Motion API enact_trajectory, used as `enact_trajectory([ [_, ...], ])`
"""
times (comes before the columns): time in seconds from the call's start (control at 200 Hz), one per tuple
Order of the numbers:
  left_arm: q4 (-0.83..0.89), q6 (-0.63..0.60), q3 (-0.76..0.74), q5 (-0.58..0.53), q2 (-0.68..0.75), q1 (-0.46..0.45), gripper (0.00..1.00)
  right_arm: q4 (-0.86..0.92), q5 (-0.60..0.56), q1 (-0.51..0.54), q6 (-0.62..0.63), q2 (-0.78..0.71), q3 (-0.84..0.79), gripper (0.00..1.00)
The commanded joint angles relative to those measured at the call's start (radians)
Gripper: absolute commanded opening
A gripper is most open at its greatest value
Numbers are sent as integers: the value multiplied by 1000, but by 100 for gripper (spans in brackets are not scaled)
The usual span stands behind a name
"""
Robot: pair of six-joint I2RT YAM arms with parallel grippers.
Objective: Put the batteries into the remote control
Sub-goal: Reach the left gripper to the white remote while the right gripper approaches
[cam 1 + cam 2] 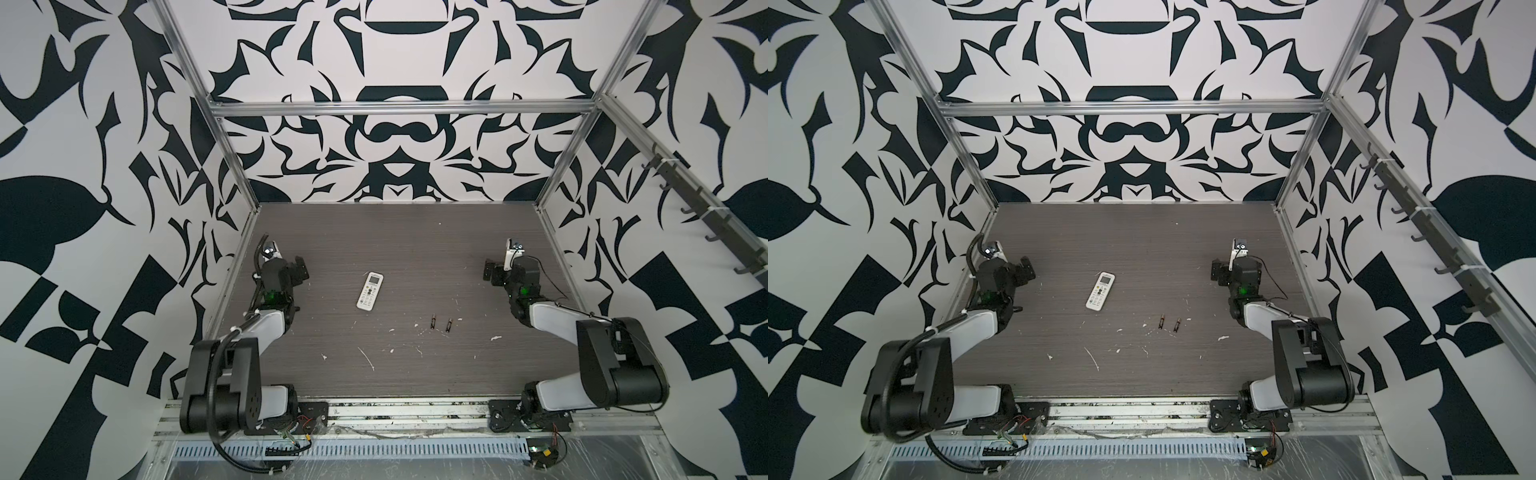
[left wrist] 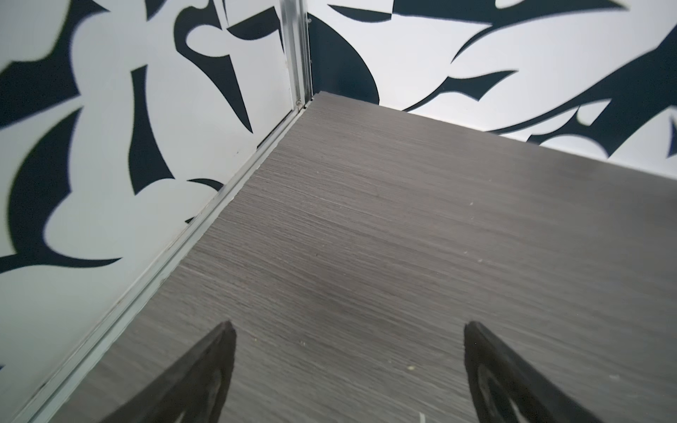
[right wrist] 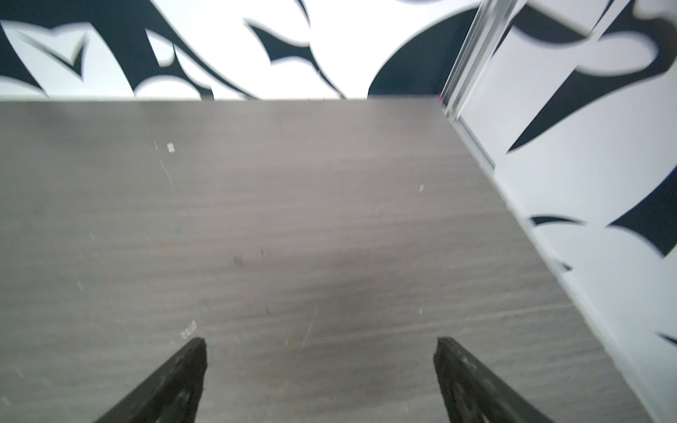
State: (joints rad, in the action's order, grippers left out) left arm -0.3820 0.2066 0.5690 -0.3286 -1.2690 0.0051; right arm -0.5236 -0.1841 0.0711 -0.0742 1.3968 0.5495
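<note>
My left gripper (image 2: pixel 348 329) stands wide with nothing between its fingers (image 2: pixel 219 351). In its wrist view only the two dark tips show; the rest is cut off at the edge of the frame. Beyond them lie bare grey table (image 2: pixel 403 227) and the corner where two patterned walls meet. In both top views this gripper (image 1: pixel 300 270) is a dark block at the left side of the table, and I cannot pick out its separate fingers there.

The remote control (image 1: pixel 370 291) lies flat on the table, right of my left gripper and well apart from it. Its button face is up and its small screen end points to the far wall, so its back is hidden from me. Neither wrist view shows it.

Further right and nearer the front edge lie the batteries, one (image 1: pixel 433 321) just beside the other (image 1: pixel 448 324), not touching. They are well clear of the remote control. They are so small that I cannot make out which way their ends face. White flecks (image 1: pixel 365 357) are scattered near them.

My right gripper (image 3: pixel 320 344) is also spread wide and holds nothing. Its wrist view is blurred, its fingers (image 3: pixel 454 366) are cut off at the frame edge, and no battery appears there. In a top view it (image 1: pixel 1219 272) is a dark lump at the right side.
</note>
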Motion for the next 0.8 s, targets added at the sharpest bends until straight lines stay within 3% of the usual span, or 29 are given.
enact_trajectory([
  [0.0,415,151,104,4,76,-23,99,166,-96,23,-134,-65,89,100],
  [0.095,645,249,210,101,72,-39,99,461,-95,53,-188,-28,279,100],
  [0.21,757,311,291,228,34,-116,99,739,-22,94,-195,49,468,100],
  [0.41,1006,357,562,315,-200,-327,99,916,189,146,-253,40,546,100],
  [0.545,1143,330,754,316,-370,-440,99,1041,237,206,-214,-7,561,100],
  [0.795,1334,276,987,291,-641,-525,99,1119,343,248,-222,-90,534,98],
])
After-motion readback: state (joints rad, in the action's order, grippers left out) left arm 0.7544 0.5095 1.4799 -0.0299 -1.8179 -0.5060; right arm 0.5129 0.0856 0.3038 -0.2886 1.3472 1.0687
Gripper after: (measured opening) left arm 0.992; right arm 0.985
